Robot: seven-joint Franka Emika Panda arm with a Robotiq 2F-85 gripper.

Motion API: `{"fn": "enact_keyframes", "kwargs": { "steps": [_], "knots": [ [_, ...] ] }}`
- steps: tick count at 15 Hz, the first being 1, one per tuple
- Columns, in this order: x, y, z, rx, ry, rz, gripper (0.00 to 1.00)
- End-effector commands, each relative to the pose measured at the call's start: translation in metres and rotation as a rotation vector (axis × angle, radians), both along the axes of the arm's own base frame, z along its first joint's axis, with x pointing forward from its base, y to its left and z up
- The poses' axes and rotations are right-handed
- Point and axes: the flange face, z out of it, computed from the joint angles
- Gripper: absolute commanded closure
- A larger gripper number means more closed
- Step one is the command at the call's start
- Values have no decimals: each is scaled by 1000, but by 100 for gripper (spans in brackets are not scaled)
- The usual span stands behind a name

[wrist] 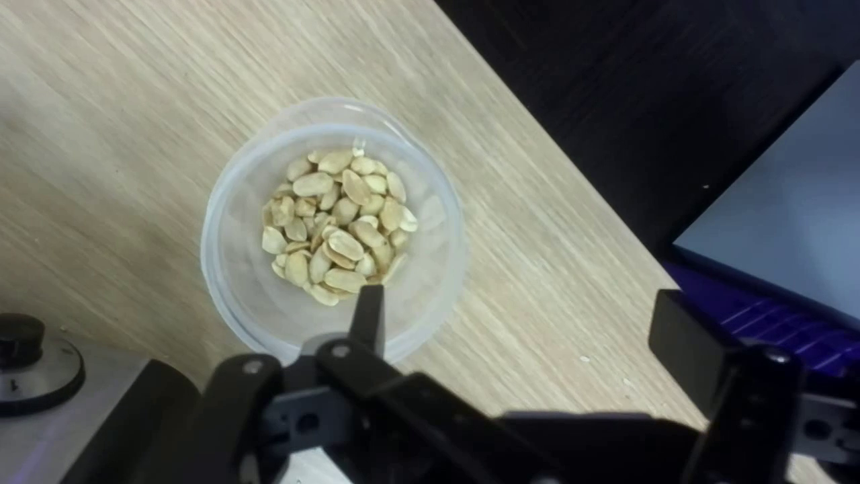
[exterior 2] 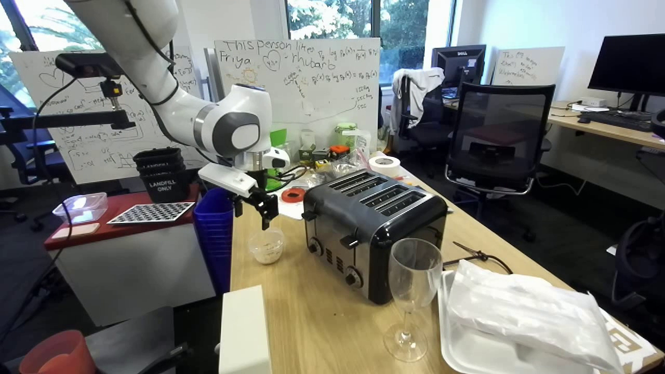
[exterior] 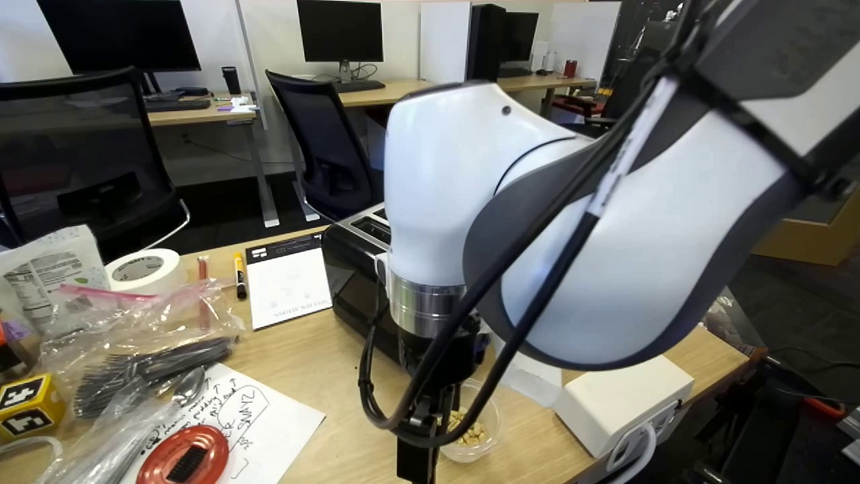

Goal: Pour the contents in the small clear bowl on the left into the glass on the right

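Wrist view: small clear bowl (wrist: 238,262), partly filled with nuts (wrist: 336,222), seen from above on the wooden table (wrist: 537,269).

Fingers (wrist: 368,316) of the gripper (wrist: 521,316) are spread well apart, with the table seen between them; the bowl's rim is overlapped by one finger, though whether it is touched cannot be told. In an exterior view, the bowl is placed below the gripper, near the dial side of the toaster (exterior 2: 374,234). By the toaster's opposite end, well apart from the bowl, the stemmed glass (exterior 2: 415,270) is set upright. Just beside it, a white tray (exterior 2: 473,348) is partly covered by plastic wrap (exterior 2: 524,306). A white box (exterior 2: 241,332) is positioned at the table's edge.
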Motion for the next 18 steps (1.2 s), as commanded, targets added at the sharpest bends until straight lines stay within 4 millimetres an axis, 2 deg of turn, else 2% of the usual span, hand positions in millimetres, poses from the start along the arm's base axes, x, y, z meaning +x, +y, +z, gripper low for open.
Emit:
{"fn": "enact_keyframes", "kwargs": {
  "steps": [1, 10, 18],
  "knots": [
    [8, 8, -12, -3, 0, -18, 0],
    [10, 11, -30, -40, 25, -74, 0],
    [5, 13, -32, -126, 7, -114, 0]
  ]
}}
